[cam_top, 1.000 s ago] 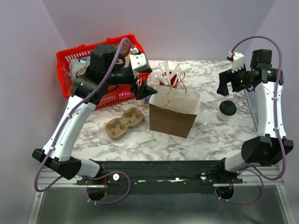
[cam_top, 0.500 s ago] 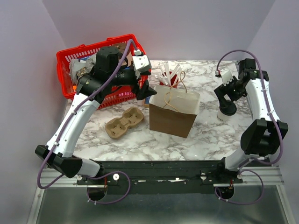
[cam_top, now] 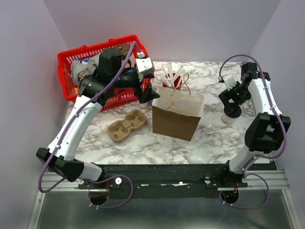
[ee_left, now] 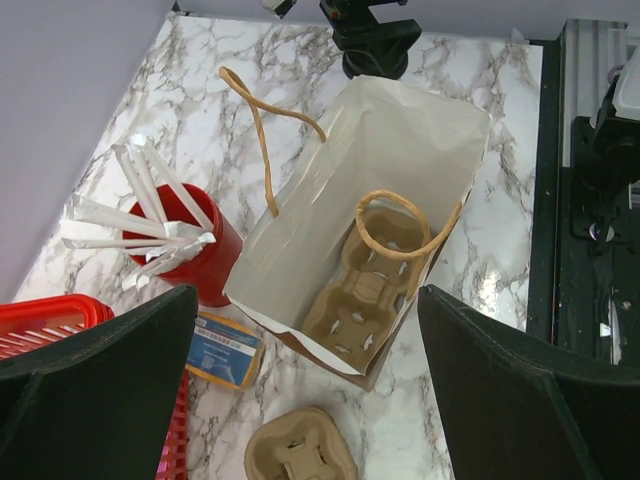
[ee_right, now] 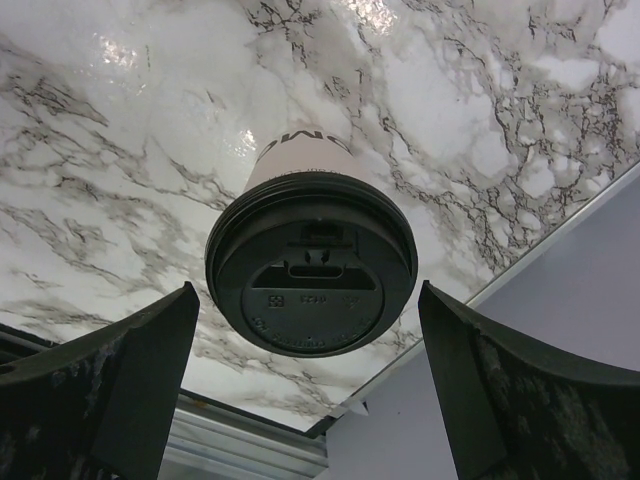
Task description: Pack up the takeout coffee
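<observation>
Top external view shows your right gripper [cam_top: 232, 108] directly over the takeout coffee [cam_top: 227, 118], which stands upright on the marble surface [cam_top: 212, 138] near the right edge, well apart from the brown paper bag [cam_top: 175, 123]. From the right wrist camera, the black lid [ee_right: 312, 262] sits centred between the two fingers [ee_right: 110, 400]. They are spread wide, with a gap showing on each side of the lid, so nothing is pinched. A little of the cream cup wall shows past the lid, with some printed letters too partial to read.

Your left gripper [cam_top: 148, 92] hangs above the surface just left of the bag, beside the red basket [cam_top: 70, 61]. Its fingers [ee_left: 90, 400] are also spread wide and hold nothing. The left wrist camera looks down into the open bag. A pulp cup carrier [ee_left: 365, 290] lies on the bottom, and one twine handle [ee_left: 400, 222] arches over it.

Just beside the bag stands a red cup [ee_left: 200, 255] filled with wrapped white cutlery [ee_left: 135, 215]. A small blue-and-yellow packet [ee_left: 225, 350] lies on the surface next to it. A second pulp carrier [cam_top: 126, 125] rests on the surface left of the bag.
</observation>
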Available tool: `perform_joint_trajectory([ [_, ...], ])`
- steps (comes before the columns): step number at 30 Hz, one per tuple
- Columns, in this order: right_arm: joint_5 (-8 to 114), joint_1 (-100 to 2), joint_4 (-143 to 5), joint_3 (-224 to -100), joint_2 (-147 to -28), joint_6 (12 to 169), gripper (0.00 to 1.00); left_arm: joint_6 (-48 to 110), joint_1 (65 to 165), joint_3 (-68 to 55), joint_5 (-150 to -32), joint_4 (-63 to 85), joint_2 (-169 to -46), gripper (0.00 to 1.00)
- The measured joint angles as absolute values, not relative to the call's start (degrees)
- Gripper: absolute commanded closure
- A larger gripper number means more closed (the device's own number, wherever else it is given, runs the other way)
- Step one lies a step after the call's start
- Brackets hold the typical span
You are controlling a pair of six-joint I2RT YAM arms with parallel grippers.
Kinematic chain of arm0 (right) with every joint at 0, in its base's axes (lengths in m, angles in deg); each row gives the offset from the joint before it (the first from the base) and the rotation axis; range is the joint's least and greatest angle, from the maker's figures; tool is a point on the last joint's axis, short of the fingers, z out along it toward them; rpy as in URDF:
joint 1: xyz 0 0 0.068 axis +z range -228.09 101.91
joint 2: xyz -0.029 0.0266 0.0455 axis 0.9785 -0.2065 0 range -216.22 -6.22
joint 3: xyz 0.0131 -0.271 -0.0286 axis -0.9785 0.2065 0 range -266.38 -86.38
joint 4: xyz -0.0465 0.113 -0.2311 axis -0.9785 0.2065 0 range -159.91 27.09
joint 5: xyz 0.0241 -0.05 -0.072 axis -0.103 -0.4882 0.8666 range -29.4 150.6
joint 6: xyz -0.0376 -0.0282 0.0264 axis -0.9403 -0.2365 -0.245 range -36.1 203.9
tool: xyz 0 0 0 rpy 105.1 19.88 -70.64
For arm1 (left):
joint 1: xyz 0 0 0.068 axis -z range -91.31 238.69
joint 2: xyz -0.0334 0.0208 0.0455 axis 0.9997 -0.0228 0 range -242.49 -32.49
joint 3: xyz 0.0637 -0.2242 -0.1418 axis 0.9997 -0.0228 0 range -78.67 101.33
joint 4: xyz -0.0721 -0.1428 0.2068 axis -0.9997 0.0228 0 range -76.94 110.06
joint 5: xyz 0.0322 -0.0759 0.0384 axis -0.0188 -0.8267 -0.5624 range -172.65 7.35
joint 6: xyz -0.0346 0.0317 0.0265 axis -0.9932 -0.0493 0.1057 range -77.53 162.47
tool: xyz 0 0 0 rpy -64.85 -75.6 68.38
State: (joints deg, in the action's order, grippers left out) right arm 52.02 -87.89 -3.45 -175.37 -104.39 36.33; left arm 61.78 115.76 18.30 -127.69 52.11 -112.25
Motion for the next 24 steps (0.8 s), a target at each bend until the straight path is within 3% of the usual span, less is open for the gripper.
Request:
perform_joint_trajectory([
  [24,52.0,-89.6,-1.6,-178.4,-108.8,36.3,0.04,62.1,115.8,18.3,-128.3,52.1,-112.3,0.01],
])
